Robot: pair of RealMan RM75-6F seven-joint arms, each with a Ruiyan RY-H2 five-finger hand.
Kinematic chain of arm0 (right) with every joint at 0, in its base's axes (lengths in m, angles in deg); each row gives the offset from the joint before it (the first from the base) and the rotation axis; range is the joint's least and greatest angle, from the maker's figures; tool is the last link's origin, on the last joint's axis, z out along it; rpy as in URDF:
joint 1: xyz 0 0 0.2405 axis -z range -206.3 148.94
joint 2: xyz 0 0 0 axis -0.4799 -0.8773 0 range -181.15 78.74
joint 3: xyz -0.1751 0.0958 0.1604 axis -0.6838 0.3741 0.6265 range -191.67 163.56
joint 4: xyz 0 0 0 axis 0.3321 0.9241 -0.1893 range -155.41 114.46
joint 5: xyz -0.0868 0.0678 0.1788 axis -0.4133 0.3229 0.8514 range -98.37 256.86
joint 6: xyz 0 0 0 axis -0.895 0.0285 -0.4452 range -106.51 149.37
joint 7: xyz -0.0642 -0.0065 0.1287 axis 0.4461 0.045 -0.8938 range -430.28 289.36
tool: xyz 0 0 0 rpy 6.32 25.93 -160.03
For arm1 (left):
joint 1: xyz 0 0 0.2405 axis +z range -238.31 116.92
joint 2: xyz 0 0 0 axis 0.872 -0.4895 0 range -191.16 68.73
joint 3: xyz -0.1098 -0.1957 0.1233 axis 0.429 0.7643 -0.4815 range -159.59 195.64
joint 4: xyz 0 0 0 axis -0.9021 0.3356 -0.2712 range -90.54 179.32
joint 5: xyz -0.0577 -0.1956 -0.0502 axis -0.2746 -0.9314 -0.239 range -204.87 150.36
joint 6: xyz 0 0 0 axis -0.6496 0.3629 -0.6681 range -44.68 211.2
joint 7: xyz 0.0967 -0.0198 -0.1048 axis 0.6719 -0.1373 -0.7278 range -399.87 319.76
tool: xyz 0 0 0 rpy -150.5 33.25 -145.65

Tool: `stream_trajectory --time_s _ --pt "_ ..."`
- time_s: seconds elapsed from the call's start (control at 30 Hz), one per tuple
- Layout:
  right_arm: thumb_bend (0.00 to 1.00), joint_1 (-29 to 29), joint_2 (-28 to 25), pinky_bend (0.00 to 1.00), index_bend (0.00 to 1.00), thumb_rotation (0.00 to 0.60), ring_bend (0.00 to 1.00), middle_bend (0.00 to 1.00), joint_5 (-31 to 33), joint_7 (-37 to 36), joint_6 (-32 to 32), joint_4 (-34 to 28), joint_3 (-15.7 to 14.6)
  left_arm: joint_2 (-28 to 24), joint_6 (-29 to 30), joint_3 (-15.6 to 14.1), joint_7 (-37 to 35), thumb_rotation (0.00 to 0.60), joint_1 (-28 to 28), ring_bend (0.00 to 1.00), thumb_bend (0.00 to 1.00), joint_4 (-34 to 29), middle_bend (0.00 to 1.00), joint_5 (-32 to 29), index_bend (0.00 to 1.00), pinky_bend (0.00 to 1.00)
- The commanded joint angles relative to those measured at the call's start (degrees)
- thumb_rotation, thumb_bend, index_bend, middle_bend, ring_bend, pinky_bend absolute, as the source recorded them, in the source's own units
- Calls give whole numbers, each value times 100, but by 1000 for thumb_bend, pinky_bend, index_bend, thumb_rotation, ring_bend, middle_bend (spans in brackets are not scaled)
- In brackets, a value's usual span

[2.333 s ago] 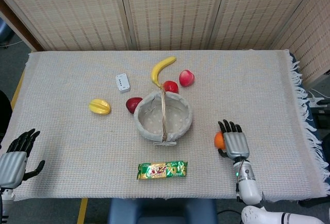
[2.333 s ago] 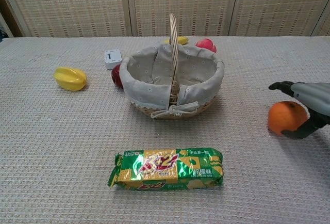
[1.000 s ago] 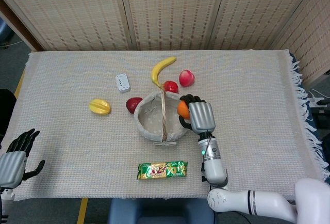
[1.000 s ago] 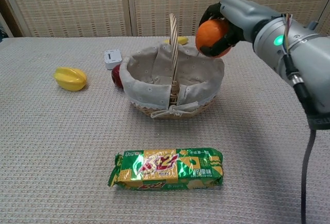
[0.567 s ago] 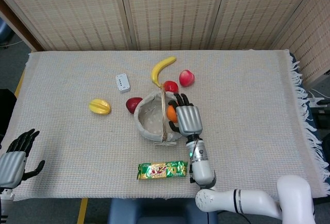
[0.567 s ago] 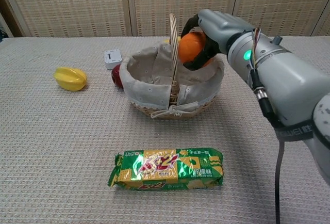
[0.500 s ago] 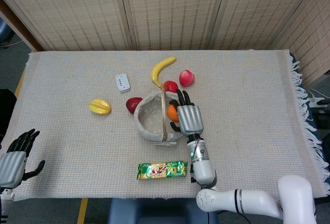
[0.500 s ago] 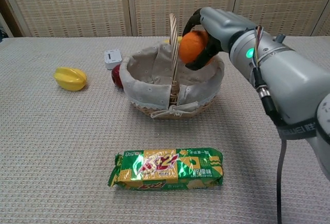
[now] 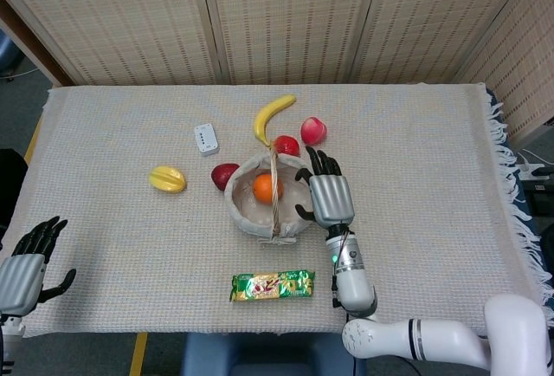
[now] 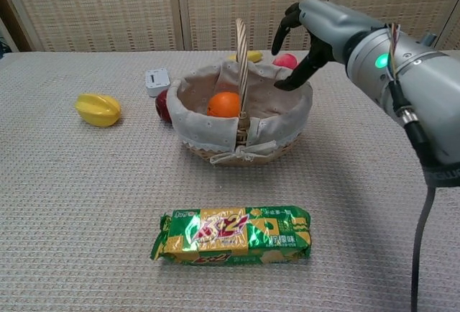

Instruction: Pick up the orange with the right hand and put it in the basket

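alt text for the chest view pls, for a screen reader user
An orange lies inside a cloth-lined wicker basket, with the right robot hand open and empty above the basket's right rim. A green snack packet lies in front; a yellow fruit sits to the left.

R hand [image 9: 330, 197] raised, fingers spread & apart, holding nothing, forearm reaching fwd from the near edge. L hand [image 9: 24, 265] also raised at the near-left corner, fingers apart, thumb out, nothing in it.
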Motion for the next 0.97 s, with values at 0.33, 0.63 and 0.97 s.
stream_trajectory --time_s 0.33,0.63,0.97 --pt "113 1510 -2325 11 132 600 0 0 -1786 -719 -458 -1734 -1905 -2 62 -19 62 600 32 0 331 -22 0 39 0 109" --pt "113 2794 -2984 0 0 600 0 0 -3613 -1680 -1330 -962 -3248 36 113 -33 177 600 32 0 332 11 0 120 0 108" --pt "113 3440 -2770 0 0 600 0 0 -4383 -2420 -1841 189 -3239 55 153 -48 228 600 35 0 332 58 0 188 0 108"
